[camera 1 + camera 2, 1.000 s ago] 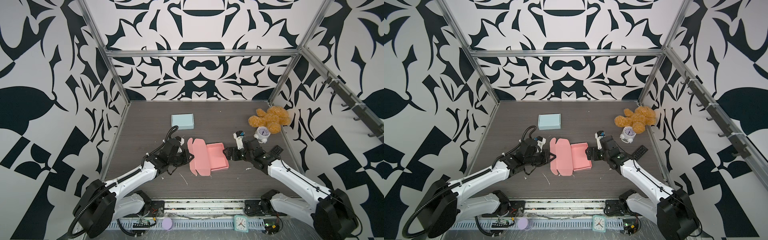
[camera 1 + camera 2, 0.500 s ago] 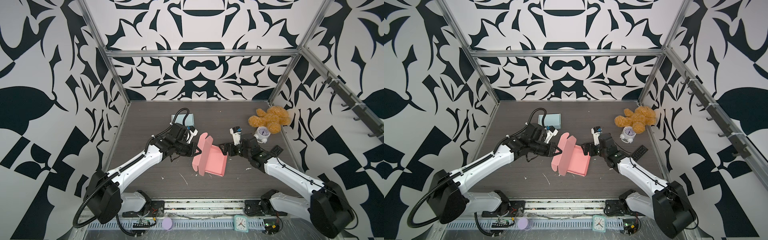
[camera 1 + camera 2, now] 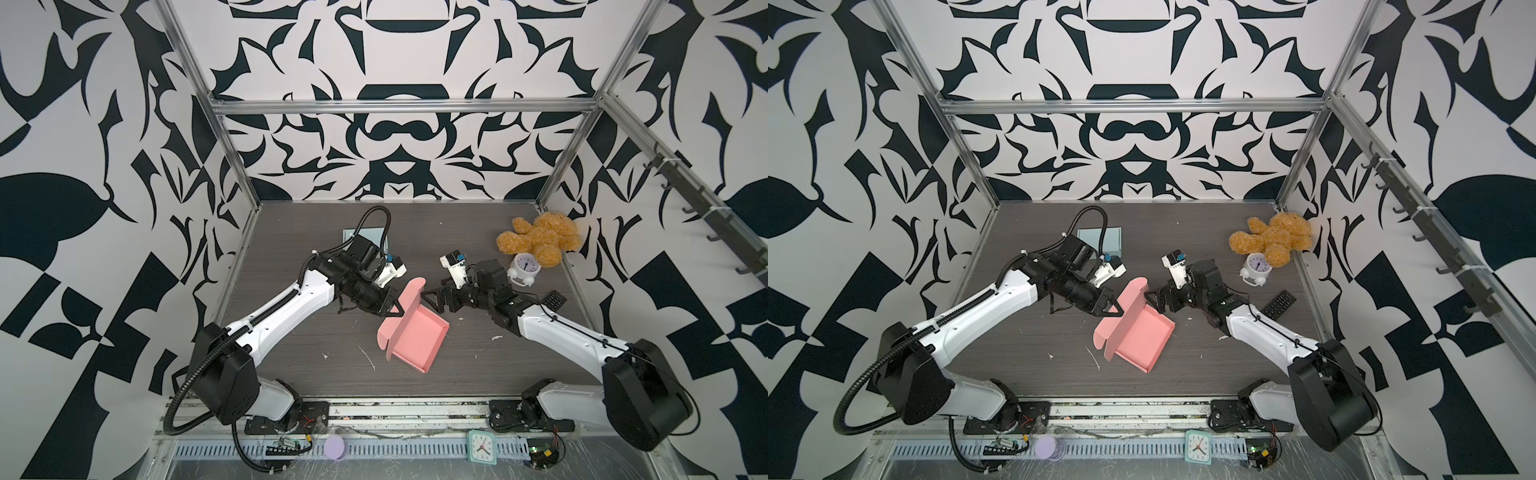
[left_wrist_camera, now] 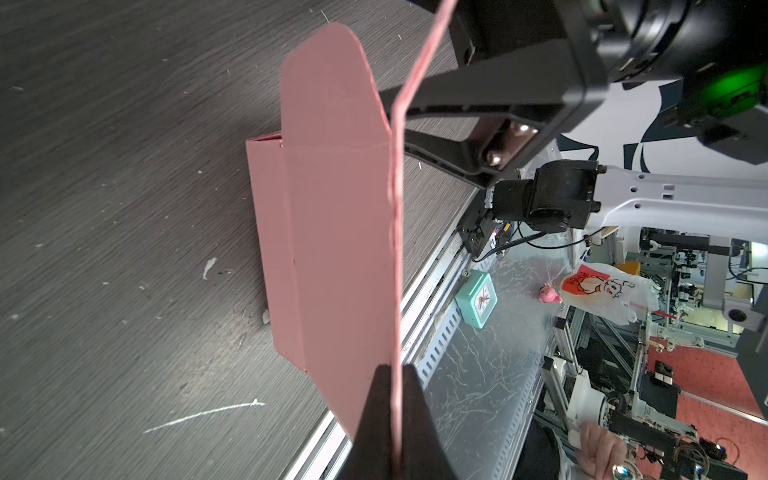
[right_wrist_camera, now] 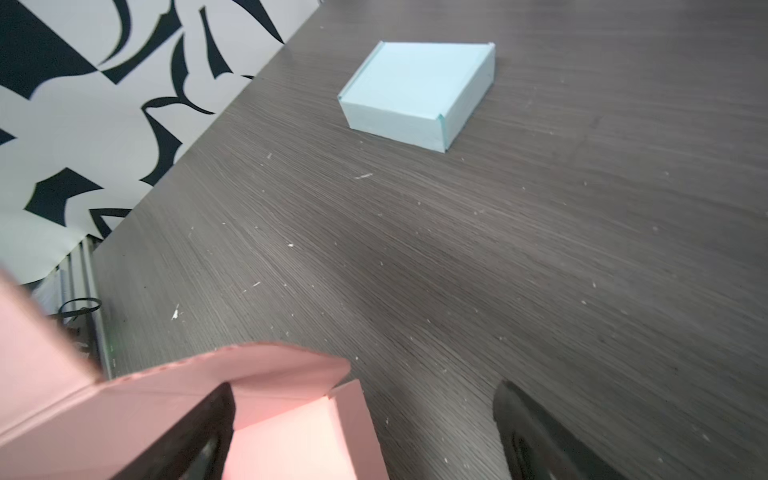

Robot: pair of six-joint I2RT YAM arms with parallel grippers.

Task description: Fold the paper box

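1. Shows the pink paper box at mid-desk, between the two sets of fingers. Sits tilted, with its near corner on the desk and its far-left side off the surface.
2. Done, by the look of it: tray walls standing, and the lid panel upright along the tray's left side with its rounded ear flaps still out.
3. Left to do, as judged: lowering the lid over the tray and tucking the flaps in. Roughly halfway along.
4. Pinched at the lid's edge by the left fingers, pressed together on the card.
5. Met from the right by the right fingers, spread wide and gripping nothing. One against the pink card at the tray's far corner, the other over bare desk.
6. Open room: bare desk left of the box and on its near side, up to the metal rail along the near edge.
7. Well apart from the box: light-blue box at the far side. Also teddy bear, white alarm clock and remote control toward the far-right corner.
8. Hemmed by patterned walls on the left, far and right. Lid's likely swing to the right crossed only by the spread right fingers.
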